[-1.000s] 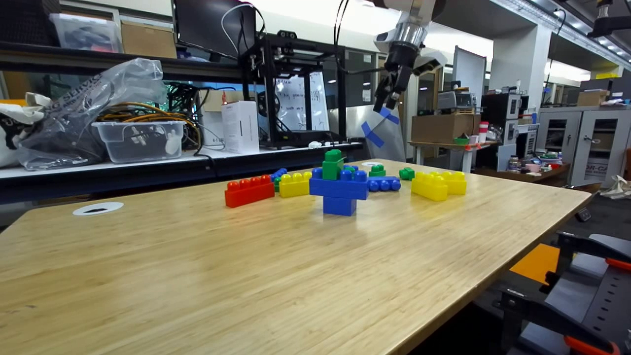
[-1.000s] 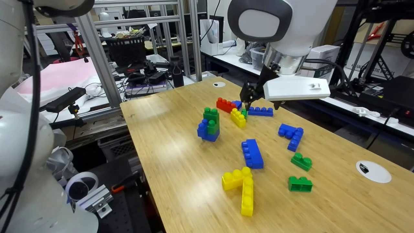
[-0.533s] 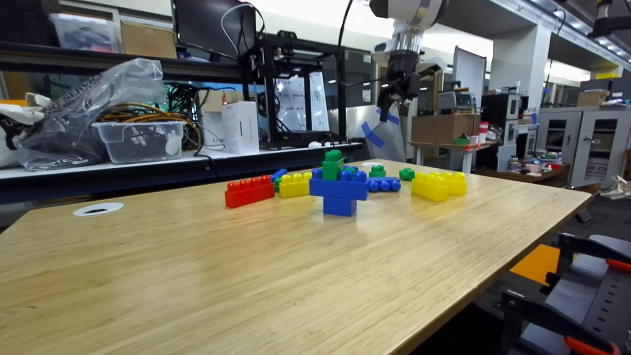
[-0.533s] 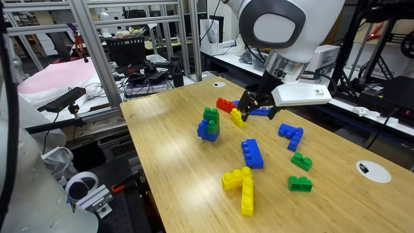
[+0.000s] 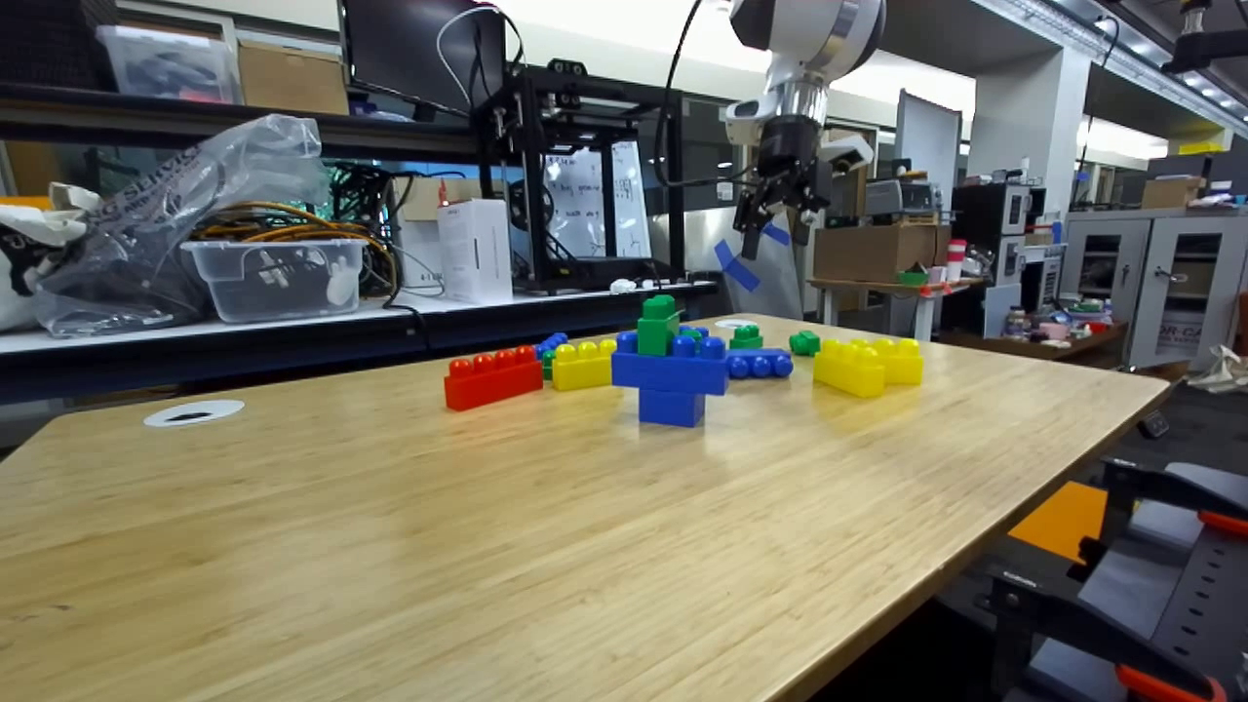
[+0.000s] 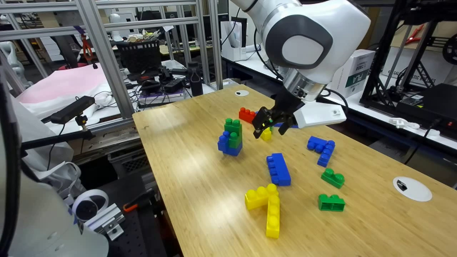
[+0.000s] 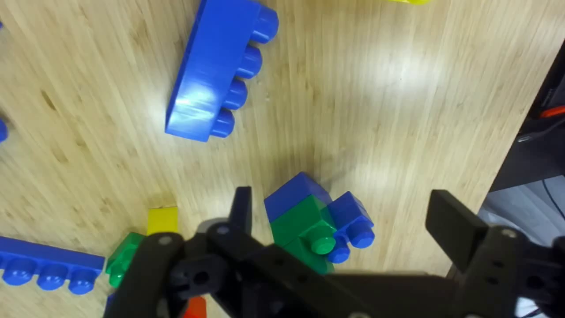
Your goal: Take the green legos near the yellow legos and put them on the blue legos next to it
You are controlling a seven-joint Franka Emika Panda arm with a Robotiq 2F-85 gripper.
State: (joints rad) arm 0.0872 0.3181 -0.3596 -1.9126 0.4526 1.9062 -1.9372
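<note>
Because the gripper (image 7: 340, 210) fills the bottom of the wrist view, it covers part of the blue legos (image 5: 671, 372) there, along with the lower end of the green column (image 5: 659, 331) set on them. The red row (image 5: 494, 380) shows in that view as a mere scrap, and a yellow sliver (image 7: 412, 1) is cut by its top edge. In an exterior view the fingers (image 6: 258, 123) hide much of the short yellow row (image 5: 585, 370) and the green brick (image 7: 122, 259) just beside it. Which greens the task means cannot be told for certain.

Against a second ago, the gripper sits lower in both exterior views and, in an exterior view, nearer the blue legos, while the bricks in sight lie where they did. Its jaws stand wide apart and hold nothing; in the wrist view the blue legos and the green column show in the gap between the fingers, touched by neither.

The green legos (image 6: 332, 180) nearest the yellow legos (image 6: 273, 216), two loose bricks well apart from the gripper, rest on the table (image 6: 200, 200) to the right of that yellow group in an exterior view. One has its studs up, its long axis slanting there from upper left to lower right. Near it the toppled brick (image 6: 331, 204) lies on its side, long axis level across the same view, its open underside facing the camera and its studs pointing away
</note>
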